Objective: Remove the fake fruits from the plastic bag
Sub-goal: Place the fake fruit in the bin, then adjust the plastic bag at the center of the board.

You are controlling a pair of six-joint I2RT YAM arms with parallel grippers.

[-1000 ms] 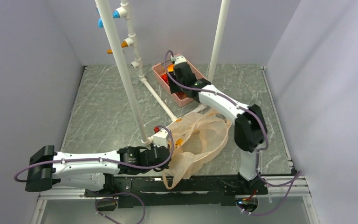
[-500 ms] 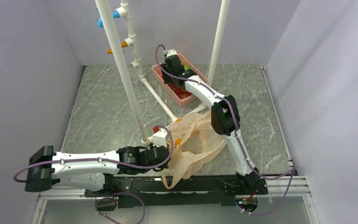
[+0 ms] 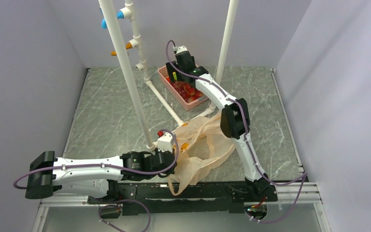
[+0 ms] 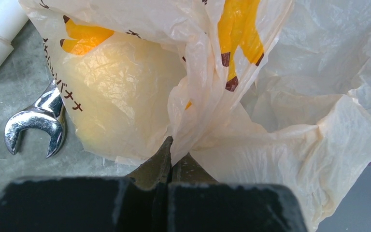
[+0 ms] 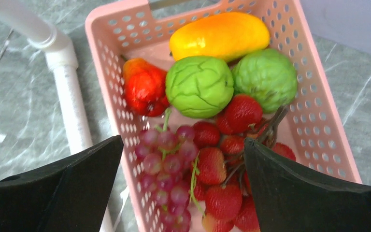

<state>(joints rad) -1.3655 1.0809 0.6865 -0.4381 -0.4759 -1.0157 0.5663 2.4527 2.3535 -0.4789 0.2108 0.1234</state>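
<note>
One fruit newly delivered: in the top view, the right gripper (image 3: 178, 79) has just spread above the pink slotted plastic basket (image 3: 163, 72); the left wrist view alone shows the left gripper (image 4: 174, 154) pinching the translucent peach-beige plastic bag (image 4: 294, 145), yellow bananas printed on it; the right wrist view alone shows the glossy red-purple grape bunch (image 5: 166, 164) lying in the basket.

The grey marbled table (image 3: 106, 111) carries a pink basket (image 3: 191, 107) at upper centre, the plastic bag (image 3: 207, 145) crumpled at lower centre, a white pipe (image 3: 164, 102) lying between them, and a wrench (image 4: 36, 123) just beside the bag's left edge
</note>
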